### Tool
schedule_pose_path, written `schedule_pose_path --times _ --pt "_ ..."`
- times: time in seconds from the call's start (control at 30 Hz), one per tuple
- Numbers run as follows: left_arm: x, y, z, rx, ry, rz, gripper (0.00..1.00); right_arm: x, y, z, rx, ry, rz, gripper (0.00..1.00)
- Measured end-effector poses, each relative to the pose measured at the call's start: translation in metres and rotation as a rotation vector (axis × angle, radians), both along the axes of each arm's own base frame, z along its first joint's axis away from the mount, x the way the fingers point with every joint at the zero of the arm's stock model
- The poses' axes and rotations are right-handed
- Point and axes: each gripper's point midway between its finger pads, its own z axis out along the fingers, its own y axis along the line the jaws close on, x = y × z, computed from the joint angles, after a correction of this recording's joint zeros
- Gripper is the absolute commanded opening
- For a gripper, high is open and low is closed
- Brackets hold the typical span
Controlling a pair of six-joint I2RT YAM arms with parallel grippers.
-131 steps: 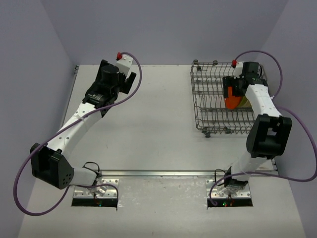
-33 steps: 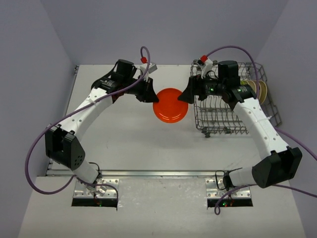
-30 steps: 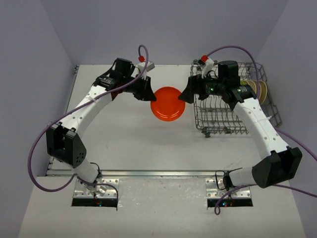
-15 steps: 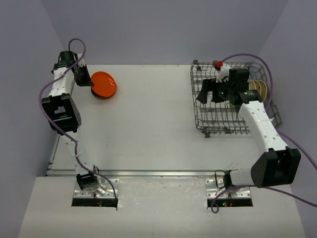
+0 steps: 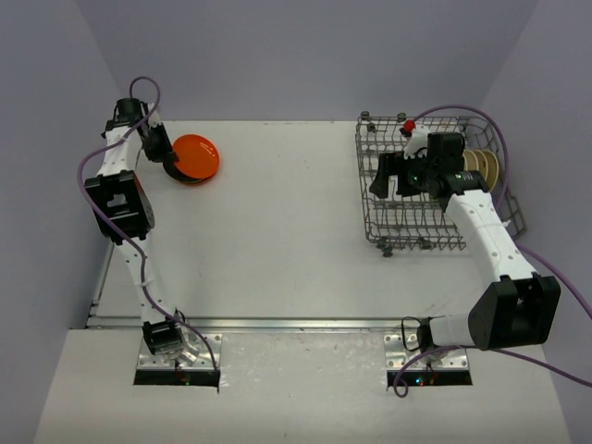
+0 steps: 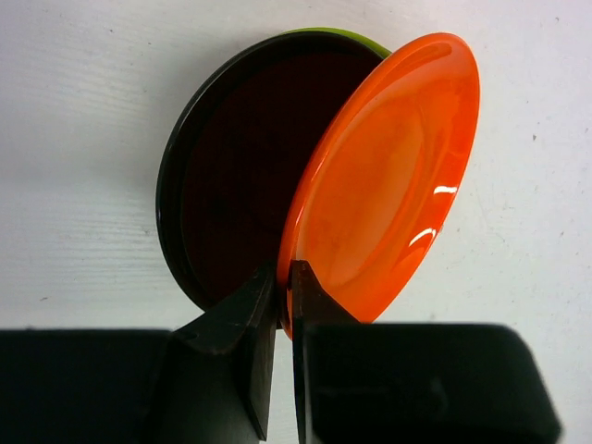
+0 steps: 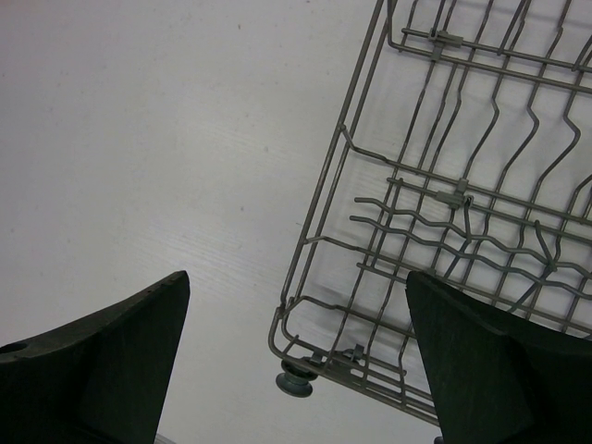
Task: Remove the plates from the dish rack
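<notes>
The orange plate (image 5: 196, 155) (image 6: 388, 176) is at the table's far left, tilted over a black plate that lies flat beneath it, on a lime green one. My left gripper (image 5: 169, 154) (image 6: 284, 268) pinches the orange plate's near rim between its nearly closed fingers. The grey wire dish rack (image 5: 425, 227) (image 7: 444, 194) stands at the back right, with beige plates (image 5: 483, 166) upright at its right end. Over the rack's left part hovers my right gripper (image 5: 381, 176) (image 7: 297, 275), wide open and holding nothing.
A round knob foot (image 7: 294, 379) marks the rack's near left corner. The left wall runs close beside the left arm (image 5: 116, 199). Purple cables loop off both arms.
The left arm carried the orange plate from mid-table to the far left and lowered it onto the black plate. The right gripper drew back over the rack, staying open.
</notes>
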Motion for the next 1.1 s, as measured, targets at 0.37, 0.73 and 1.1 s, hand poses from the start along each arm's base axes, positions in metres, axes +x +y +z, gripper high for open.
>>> schedule_pose_path --times 0.37,0.73,1.1 --pt "0.003 0.008 0.001 -0.055 -0.018 0.041 0.0 0.0 0.0 0.0 -0.002 -0.001 0.002 0.99" --pt "0.0 0.026 0.001 -0.058 -0.025 0.079 0.2 -0.002 0.0 -0.002 -0.007 0.002 0.007 0.99" --pt "-0.015 0.029 -0.008 0.016 0.003 0.082 1.0 0.001 -0.008 -0.004 -0.045 -0.004 -0.017 0.99"
